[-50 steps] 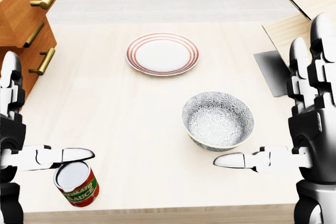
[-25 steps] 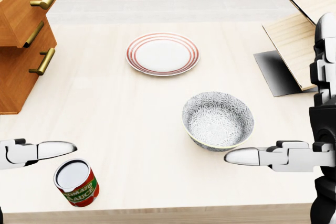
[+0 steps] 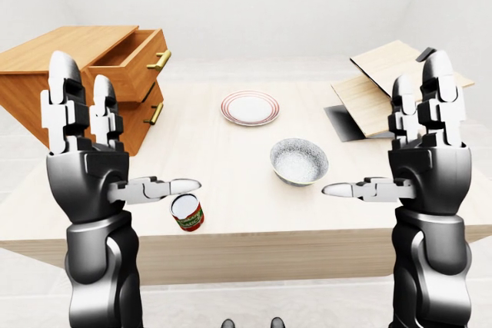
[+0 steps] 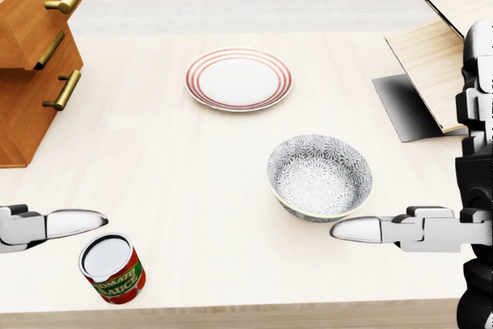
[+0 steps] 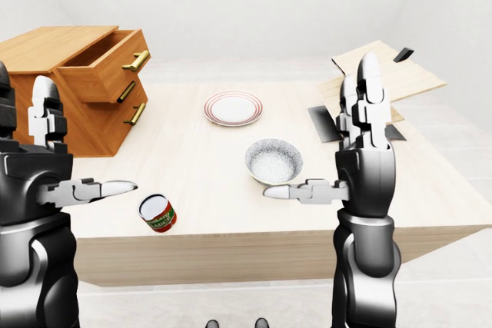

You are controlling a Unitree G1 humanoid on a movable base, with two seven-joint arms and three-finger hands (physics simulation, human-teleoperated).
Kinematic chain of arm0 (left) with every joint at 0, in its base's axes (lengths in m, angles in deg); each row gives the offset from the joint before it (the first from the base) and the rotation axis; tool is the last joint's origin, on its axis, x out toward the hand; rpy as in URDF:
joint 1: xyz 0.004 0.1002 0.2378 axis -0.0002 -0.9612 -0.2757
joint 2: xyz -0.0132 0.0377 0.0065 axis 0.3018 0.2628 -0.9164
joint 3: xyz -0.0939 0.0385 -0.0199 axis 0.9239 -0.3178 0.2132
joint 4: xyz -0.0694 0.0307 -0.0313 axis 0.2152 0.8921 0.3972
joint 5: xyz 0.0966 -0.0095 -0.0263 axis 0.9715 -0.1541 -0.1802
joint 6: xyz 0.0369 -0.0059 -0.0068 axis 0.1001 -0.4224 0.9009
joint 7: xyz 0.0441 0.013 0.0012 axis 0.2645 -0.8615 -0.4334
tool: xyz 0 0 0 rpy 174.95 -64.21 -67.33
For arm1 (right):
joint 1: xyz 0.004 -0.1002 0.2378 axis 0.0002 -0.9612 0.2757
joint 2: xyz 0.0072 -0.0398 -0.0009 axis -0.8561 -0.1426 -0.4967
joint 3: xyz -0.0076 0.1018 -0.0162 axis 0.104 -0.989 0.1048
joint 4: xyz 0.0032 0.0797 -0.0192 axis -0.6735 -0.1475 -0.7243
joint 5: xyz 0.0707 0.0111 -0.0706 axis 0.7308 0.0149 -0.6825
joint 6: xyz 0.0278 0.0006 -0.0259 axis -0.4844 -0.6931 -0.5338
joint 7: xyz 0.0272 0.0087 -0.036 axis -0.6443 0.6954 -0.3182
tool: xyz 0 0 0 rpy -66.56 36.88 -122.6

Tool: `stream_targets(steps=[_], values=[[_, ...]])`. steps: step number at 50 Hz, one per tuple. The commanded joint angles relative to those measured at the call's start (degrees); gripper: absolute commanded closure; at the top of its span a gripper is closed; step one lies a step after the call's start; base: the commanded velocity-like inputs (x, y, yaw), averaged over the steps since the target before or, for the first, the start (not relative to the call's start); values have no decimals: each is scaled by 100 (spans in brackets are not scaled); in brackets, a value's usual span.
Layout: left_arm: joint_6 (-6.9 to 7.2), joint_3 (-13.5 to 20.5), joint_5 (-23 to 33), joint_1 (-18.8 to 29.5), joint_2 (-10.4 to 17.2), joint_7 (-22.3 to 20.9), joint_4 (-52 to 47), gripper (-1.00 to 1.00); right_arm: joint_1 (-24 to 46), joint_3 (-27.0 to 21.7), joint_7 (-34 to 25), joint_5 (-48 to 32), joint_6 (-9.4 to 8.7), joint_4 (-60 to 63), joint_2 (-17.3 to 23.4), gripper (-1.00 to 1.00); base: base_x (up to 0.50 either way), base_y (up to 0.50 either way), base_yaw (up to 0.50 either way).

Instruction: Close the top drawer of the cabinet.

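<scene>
Wooden cabinet (image 3: 73, 74), honey-toned, at the table's left end in the left-eye view. Top drawer (image 3: 131, 59) pulled out toward the table's middle, its inside open to view; brass handle (image 3: 161, 60) on its face. Two lower drawers shut, each with a like handle.

Table (image 4: 192, 182): pale wood, matt, plain grain, thick slab edge along the bottom of the eye views.

Plate (image 4: 238, 78): white, red rings at the rim, lying flat near the table's middle, toward the top of the head view.

Bowl (image 4: 320, 176): grey-white floral pattern, upright, below and right of the plate, apart from it.

Can (image 4: 112, 268): red tomato-sauce label, upright, near the table's lower edge at left, top bare metal.

Boards (image 3: 384, 82): light wood panels, stacked askew at the table's right end, standing on a dark grey base.

Left hand (image 3: 108, 163): raised, fingers (image 3: 63, 97) straight up, thumb pointing inward above the can; spread wide, holding nothing.

Right hand (image 3: 411, 163): same pose, mirrored, thumb pointing toward the bowl; spread wide, holding nothing.

Both hands well apart from the cabinet.

Room: white walls, pale floor, even light.
</scene>
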Motion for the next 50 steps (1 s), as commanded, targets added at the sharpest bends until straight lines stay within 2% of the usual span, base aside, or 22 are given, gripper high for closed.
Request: stream_targets(steps=[1, 3, 15, 26, 29, 30, 32, 50], values=[[0, 83, -108, 9, -80, -43, -7, -100, -52, 54, -60, -44, 0, 15, 0, -100, 0, 0, 0], [0, 124, -136, 5, -42, -34, -33, -100, -30, -53, -194, 228, 0, 200, -71, -100, 0, 25, 0], [0, 147, -80, 19, 20, 21, 67, -100, 3, 49, -209, 71, 0, 140, 11, -100, 1, 50, 0], [0, 73, -42, -106, -36, -15, 174, -100, -24, 83, -217, 55, 0, 109, -27, -100, 2, 50, 0], [0, 140, -225, -53, -68, -4, 118, -100, -41, 76, -210, 59, 0, 73, -44, -100, 3, 50, 0], [0, 242, -520, -27, -137, 10, 46, -100, -40, 51, -207, 63, 0, 42, -38, -100, 3, 50, 0], [0, 166, -303, -63, -45, 34, 138, -100, -43, 50, -209, 77, 0, 40, -39, -100, 3, 50, 0], [0, 132, -392, -99, -35, 39, 156, -100, -59, 138, -192, 35, 0, 78, -46, -100, 3, 50, 0]])
